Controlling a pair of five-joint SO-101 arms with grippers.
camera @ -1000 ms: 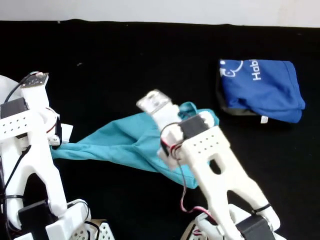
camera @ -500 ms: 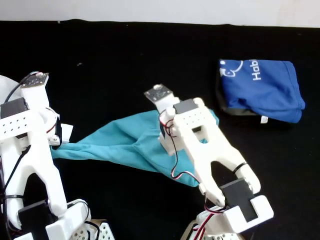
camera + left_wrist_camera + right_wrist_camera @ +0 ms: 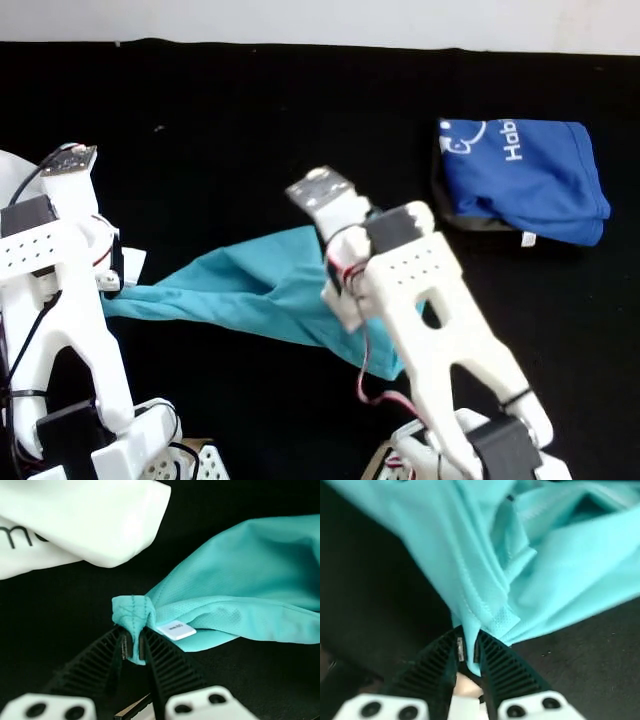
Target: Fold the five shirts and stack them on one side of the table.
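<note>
Black table [image 3: 250,120], left gripper [image 3: 132,647] and right gripper [image 3: 467,652] low, tight on teal shirt [image 3: 250,285] ends.

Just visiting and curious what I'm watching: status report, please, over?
Left gripper shut on teal fabric shirt; right gripper shut on it too. Shirt strung between them, not yet folded. Folded blue shirt sits apart, clear of both.

black table surface [image 3: 250,110], pale wall strip [image 3: 320,20] along far edge

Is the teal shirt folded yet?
Not folded: the teal shirt is bunched and stretched between the left gripper and the right gripper, each pinching an edge.
</note>
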